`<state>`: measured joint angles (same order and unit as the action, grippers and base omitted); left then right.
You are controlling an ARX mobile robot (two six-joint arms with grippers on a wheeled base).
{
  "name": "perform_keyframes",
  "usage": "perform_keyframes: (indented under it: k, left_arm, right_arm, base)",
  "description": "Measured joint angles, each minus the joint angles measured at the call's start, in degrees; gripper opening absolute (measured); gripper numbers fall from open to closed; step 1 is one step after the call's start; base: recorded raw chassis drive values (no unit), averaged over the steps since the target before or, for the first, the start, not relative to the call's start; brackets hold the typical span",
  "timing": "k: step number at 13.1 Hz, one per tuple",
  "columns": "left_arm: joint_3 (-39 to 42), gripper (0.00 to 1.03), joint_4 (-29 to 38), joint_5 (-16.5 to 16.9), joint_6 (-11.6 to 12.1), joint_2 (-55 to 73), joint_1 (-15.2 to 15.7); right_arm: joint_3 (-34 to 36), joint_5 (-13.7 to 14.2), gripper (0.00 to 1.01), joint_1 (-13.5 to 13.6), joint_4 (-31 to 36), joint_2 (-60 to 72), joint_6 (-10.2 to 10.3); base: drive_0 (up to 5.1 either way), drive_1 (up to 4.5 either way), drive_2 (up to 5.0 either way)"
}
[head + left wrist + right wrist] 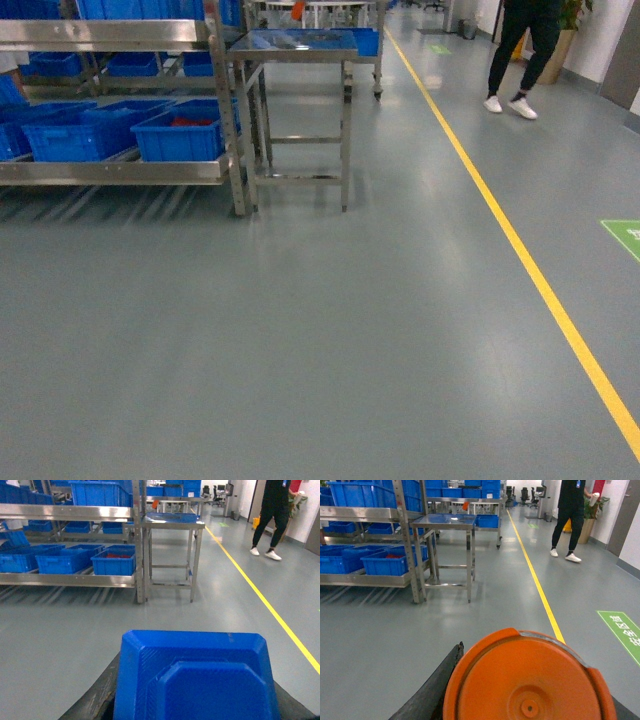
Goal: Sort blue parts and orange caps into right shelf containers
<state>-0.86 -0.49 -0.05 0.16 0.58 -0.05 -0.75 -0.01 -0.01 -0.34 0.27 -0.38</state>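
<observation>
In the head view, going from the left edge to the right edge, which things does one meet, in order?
The blue containers on the steel shelf → the small steel table → the yellow floor line → the walking person → the green floor mark.

Blue part (195, 677) at bottom of left wrist view; orange cap (527, 680) at bottom of right. Blue containers (180, 135) sitting on steel shelf (110, 170), ahead left.

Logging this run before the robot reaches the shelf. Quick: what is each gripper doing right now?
Left gripper: fingers hidden; a blue part shows at the bottom of its wrist view, apparently held.
Right gripper: fingers hidden; an orange cap shows at the bottom of its wrist view, apparently held.
</observation>
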Motion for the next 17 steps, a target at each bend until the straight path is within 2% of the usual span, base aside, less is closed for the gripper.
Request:
perform_keyframes:
  k: [17]
  left_arm:
    - [0.0,0.44,0.0,0.0,0.0,0.0,0.0]
  right_arm:
    - [0.0,0.0,0.45,0.0,0.0,0.0,0.0]
  base:
    - [0.0,4.2,-4.2]
